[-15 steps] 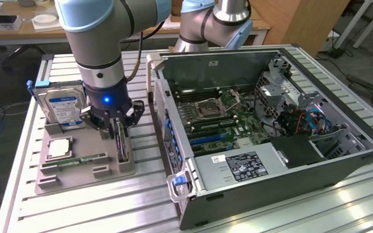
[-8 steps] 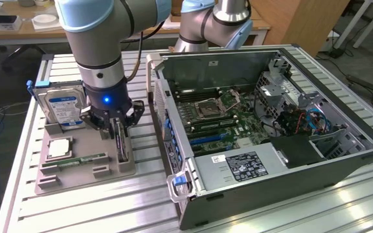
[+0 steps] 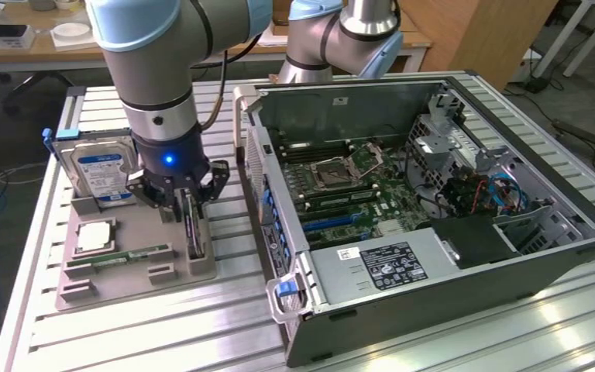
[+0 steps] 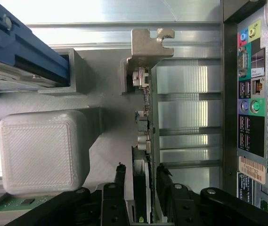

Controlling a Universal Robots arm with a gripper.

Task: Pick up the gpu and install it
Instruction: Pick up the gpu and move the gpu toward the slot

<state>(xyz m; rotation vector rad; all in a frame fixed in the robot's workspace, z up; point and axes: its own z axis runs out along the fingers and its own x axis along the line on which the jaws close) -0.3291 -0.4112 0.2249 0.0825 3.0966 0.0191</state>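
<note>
The gpu (image 3: 193, 232) is a thin dark card standing on edge in a slot of the grey holder tray (image 3: 132, 288), at the exterior view's left. My gripper (image 3: 187, 208) is lowered straight over it, with one finger on each side of the card's upper end. In the wrist view the gpu (image 4: 143, 136) runs away from my gripper (image 4: 141, 170), its silvery bracket at the far end. The black fingertips (image 4: 120, 170) straddle the card with a narrow gap showing, so the gripper is partly open. The card still sits in its slot.
The open computer case (image 3: 545, 267) lies right of the tray, its motherboard (image 3: 355, 190) exposed. On the tray stand a silver hard drive (image 3: 101, 169), a processor (image 3: 95, 235) and a green memory stick (image 3: 122, 256). A second arm (image 3: 334, 35) rises behind the case.
</note>
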